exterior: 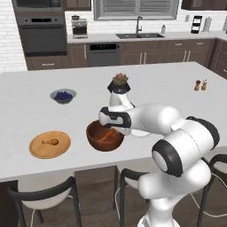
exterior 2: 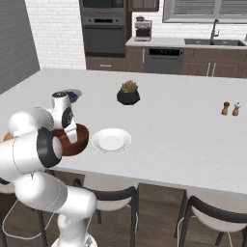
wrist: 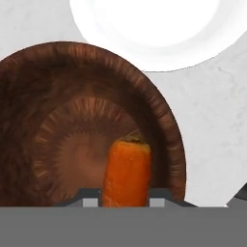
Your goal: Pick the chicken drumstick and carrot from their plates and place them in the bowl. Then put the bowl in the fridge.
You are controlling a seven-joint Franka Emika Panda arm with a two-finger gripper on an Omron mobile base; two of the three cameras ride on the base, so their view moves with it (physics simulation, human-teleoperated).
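Two plates sit on the white table (exterior: 186,115), one to either side of the end effector (wrist: 126,198), which hangs over the dark wooden bowl (exterior: 104,137) with its fingers pinching the carrot (wrist: 126,172) between them. In the hand view the carrot stands between the two dark tips, its cut end with a bit of brown stem pointing toward the white plate's side, and the bowl's ringed inside lies directly beneath it. In the left base view an orange streak shows inside the bowl under the hand; whether the carrot touches the wood I cannot tell. The glossy white plate (exterior 2: 111,140) lies just beside the bowl on the far side from the tan wooden plate (exterior: 49,145), its dish bare. The wooden plate carries the chicken drumstick (exterior: 50,142), well apart from the end effector. Beyond the bowl stand a small grey bowl of blueberries (exterior: 63,95) and a black plant pot (exterior 2: 128,95); two small shakers (exterior 2: 230,108) stand far off on the white plate's side.
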